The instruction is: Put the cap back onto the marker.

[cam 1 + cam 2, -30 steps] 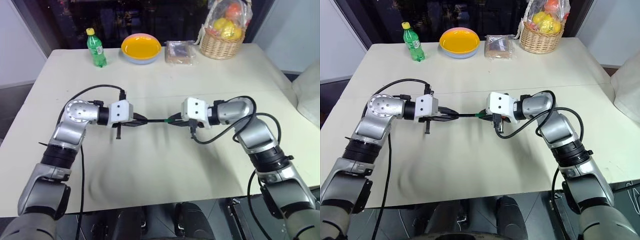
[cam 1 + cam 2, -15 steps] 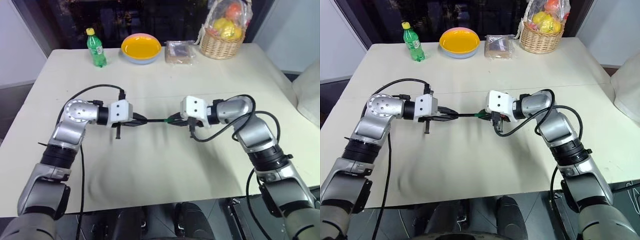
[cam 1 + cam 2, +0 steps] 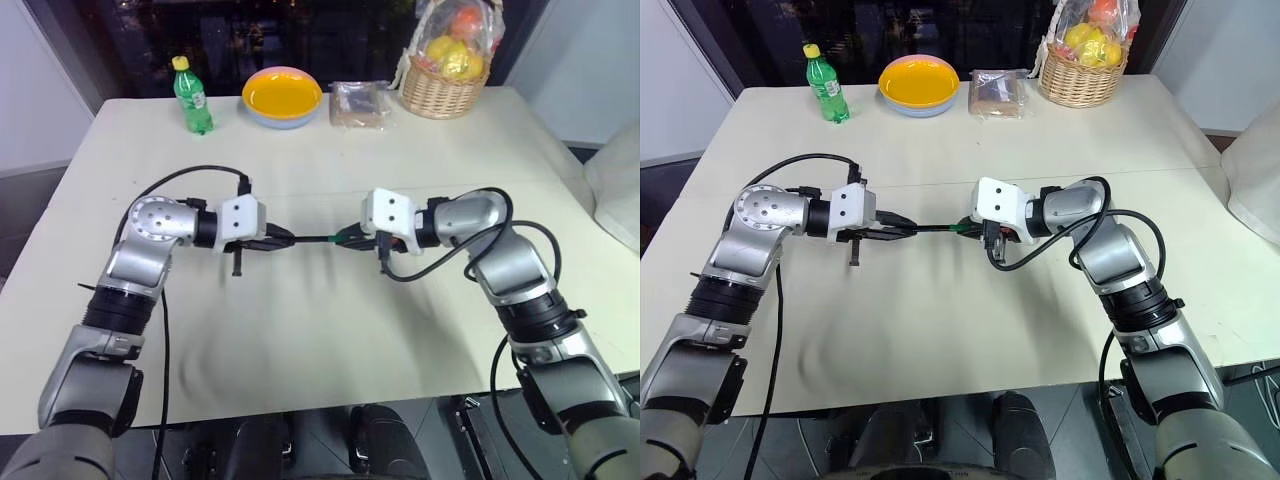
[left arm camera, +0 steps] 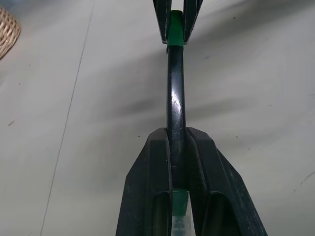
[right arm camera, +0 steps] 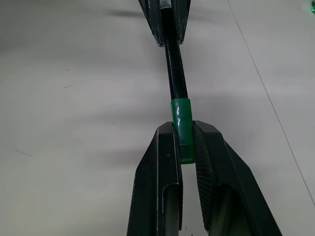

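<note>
Above the middle of the table a thin black marker (image 3: 312,240) spans level between my two grippers. My left gripper (image 3: 281,240) is shut on the marker's left end; the wrist view shows its fingers (image 4: 156,187) clamped around the black shaft (image 4: 175,98). My right gripper (image 3: 346,240) is shut on the small green cap (image 5: 181,125), whose open end sits around the marker's tip. In the left wrist view the cap (image 4: 175,29) shows between the right gripper's fingers at the marker's far end.
At the table's far edge stand a green bottle (image 3: 191,97) with a yellow lid, a yellow bowl (image 3: 282,96), a wrapped brown packet (image 3: 360,103) and a wicker basket (image 3: 441,92) of fruit. Black cables loop off both wrists over the cream table (image 3: 300,340).
</note>
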### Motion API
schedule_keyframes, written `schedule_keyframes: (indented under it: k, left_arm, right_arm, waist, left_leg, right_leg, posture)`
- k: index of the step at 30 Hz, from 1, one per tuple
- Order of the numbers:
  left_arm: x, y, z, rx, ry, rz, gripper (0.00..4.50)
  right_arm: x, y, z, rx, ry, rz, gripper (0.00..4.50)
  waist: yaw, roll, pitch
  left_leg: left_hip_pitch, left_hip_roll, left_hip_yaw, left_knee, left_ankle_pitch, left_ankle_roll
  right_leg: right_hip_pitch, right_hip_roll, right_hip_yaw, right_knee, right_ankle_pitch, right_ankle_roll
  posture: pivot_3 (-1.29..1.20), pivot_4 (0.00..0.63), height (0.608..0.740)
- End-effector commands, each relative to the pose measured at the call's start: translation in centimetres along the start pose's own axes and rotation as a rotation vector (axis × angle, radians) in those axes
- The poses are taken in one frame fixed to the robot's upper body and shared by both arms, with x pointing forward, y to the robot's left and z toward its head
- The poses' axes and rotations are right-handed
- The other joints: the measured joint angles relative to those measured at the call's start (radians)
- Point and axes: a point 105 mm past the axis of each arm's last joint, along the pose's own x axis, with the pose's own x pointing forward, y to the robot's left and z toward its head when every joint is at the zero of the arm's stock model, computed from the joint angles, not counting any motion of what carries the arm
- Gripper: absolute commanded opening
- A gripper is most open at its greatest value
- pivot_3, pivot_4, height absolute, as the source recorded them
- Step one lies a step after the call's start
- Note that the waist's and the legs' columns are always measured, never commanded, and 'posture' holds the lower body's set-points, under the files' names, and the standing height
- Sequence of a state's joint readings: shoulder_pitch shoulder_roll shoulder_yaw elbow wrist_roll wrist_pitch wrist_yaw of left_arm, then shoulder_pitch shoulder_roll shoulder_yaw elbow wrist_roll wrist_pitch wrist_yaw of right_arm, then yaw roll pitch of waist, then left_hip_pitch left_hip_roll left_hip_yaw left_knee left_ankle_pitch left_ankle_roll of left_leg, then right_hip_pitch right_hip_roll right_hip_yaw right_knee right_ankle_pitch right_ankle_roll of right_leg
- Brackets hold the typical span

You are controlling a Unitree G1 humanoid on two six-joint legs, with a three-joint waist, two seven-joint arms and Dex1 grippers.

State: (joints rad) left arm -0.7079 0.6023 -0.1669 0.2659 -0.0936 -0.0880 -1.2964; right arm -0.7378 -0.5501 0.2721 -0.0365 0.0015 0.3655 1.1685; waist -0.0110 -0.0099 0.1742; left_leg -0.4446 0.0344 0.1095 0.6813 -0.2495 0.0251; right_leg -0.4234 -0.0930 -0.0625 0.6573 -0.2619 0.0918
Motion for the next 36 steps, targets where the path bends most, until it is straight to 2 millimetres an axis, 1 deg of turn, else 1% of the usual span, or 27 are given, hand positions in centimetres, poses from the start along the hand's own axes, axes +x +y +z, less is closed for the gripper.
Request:
schedule_keyframes:
  k: [1, 3, 7, 9, 10, 12, 16, 20, 23, 25, 28, 32, 36]
  left_arm:
    - [1.3, 0.1, 4.1, 0.114, -0.136, -0.005, 0.0]
    - [0.7, -0.1, 3.4, 0.095, -0.109, 0.01, 0.0]
    - [-0.5, -0.7, 2.5, 0.048, -0.076, 0.047, 0.0]
    - [-1.3, -1.4, 1.9, 0.021, -0.051, 0.062, 0.0]
    - [-1.9, -1.9, 1.4, -0.002, -0.034, 0.075, 0.0]
    - [-2.6, -2.6, 0.8, -0.037, -0.008, 0.1, 0.0]
    - [-3.2, -3.6, 0.3, -0.089, 0.023, 0.139, 0.0]
    - [-3.7, -3.6, -1.1, -0.172, 0.095, 0.276, 0.0]
    - [-3.7, -3.6, -1.3, -0.252, 0.105, 0.363, 0.0]
    - [-3.7, -3.6, -1.8, -0.31, 0.132, 0.451, 0.0]
    - [-3.9, -4.3, -2.6, -0.414, 0.174, 0.55, 0.0]
    - [-4.2, -5.7, -4.2, -0.588, 0.216, 0.69, 0.0]
    - [-4.4, -7.0, -5.1, -0.732, 0.237, 0.8, 0.0]
  right_arm:
    - [1.4, 1.5, 4.4, -0.137, -0.148, 0.072, 0.03]
    - [1.3, 1.3, 4.0, -0.138, -0.136, 0.064, 0.03]
    - [1.1, 1.0, 3.6, -0.139, -0.122, 0.054, 1.85]
    - [0.9, 0.8, 3.3, -0.144, -0.109, 0.047, 2.92]
    - [0.7, 0.6, 3.1, -0.145, -0.1, 0.044, 3.34]
    - [0.3, 0.4, 2.9, -0.146, -0.09, 0.04, 4.46]
    - [-0.6, -0.3, 3.0, -0.145, -0.085, 0.026, 4.46]
    - [-1.9, -0.7, 3.5, -0.143, -0.092, 0.019, 4.46]
    - [-2.8, -0.7, 3.8, -0.151, -0.097, 0.03, 4.46]
    - [-3.9, -0.9, 4.4, -0.148, -0.113, 0.037, 4.46]
    - [-5.6, -1.1, 5.6, -0.165, -0.124, 0.056, 4.46]
    - [-7.9, -1.7, 8.1, -0.184, -0.165, 0.065, 4.46]
    - [-10.1, -2.0, 9.9, -0.165, -0.203, 0.092, 4.46]
  waist:
    - [0.0, 0.0, 0.0]
    - [-0.001, 0.0, 0.0]
    - [-0.002, 0.0, 0.0]
    - [-0.003, 0.0, 0.0]
    - [-0.003, 0.0, 0.0]
    - [-0.002, 0.0, 0.0]
    - [0.001, 0.0, 0.0]
    - [0.0, 0.0, 0.0]
    - [0.0, 0.0, 0.0]
    - [0.0, 0.0, 0.0]
    - [0.0, 0.001, 0.001]
    - [-0.001, 0.001, 0.001]
    - [0.002, 0.0, 0.001]
  left_leg:
    - [0.0, 0.0, 0.0, 0.0, 0.0, 0.0]
    - [0.0, 0.0, 0.0, 0.0, 0.0, 0.0]
    - [0.0, 0.001, -0.001, 0.0, 0.0, 0.0]
    - [0.0, 0.001, 0.0, 0.0, 0.0, -0.001]
    - [0.0, 0.001, 0.0, 0.0, 0.0, -0.001]
    - [0.0, 0.001, 0.0, 0.0, 0.0, 0.0]
    - [0.0, 0.001, -0.001, 0.0, 0.0, 0.0]
    - [0.0, 0.001, -0.001, 0.0, -0.001, 0.001]
    - [0.0, 0.001, -0.001, 0.0, -0.001, 0.001]
    - [0.0, 0.001, -0.001, 0.0, -0.001, 0.001]
    - [0.0, 0.001, -0.001, 0.0, -0.001, 0.002]
    - [0.0, 0.001, -0.002, -0.001, -0.001, 0.002]
    - [0.0, 0.001, -0.002, -0.001, -0.002, 0.002]
  right_leg:
    - [0.0, 0.0, 0.0, 0.0, 0.0, 0.0]
    - [0.0, 0.0, 0.0, 0.0, 0.0, 0.0]
    - [0.0, 0.0, 0.0, 0.0, 0.0, 0.0]
    - [0.0, 0.0, 0.0, 0.0, 0.0, 0.0]
    - [0.0, 0.0, 0.0, 0.0, 0.0, 0.0]
    - [0.0, 0.0, 0.0, 0.0, 0.0, 0.0]
    - [0.0, 0.0, 0.0, 0.0, 0.0, 0.0]
    - [0.0, -0.001, 0.0, 0.0, 0.0, 0.0]
    - [0.0, -0.001, 0.0, 0.0, 0.0, 0.0]
    - [0.0, -0.001, 0.0, 0.0, 0.0, 0.0]
    - [0.0, -0.001, 0.0, 0.0, 0.0, 0.0]
    - [0.0, -0.001, 0.0, 0.0, 0.0, 0.0]
    - [0.0, -0.003, 0.0, 0.0, 0.0, 0.0]
  posture:
    - [0.0, 0.15, 0.74]
    - [0.0, 0.15, 0.74]
    - [0.0, 0.15, 0.74]
    - [0.0, 0.15, 0.74]
    - [0.0, 0.15, 0.74]
    - [0.0, 0.15, 0.74]
    - [0.0, 0.15, 0.74]
    - [0.0, 0.15, 0.74]
    - [0.0, 0.15, 0.74]
    - [0.0, 0.15, 0.74]
    - [0.0, 0.15, 0.74]
    - [0.0, 0.15, 0.74]
    - [0.0, 0.15, 0.74]
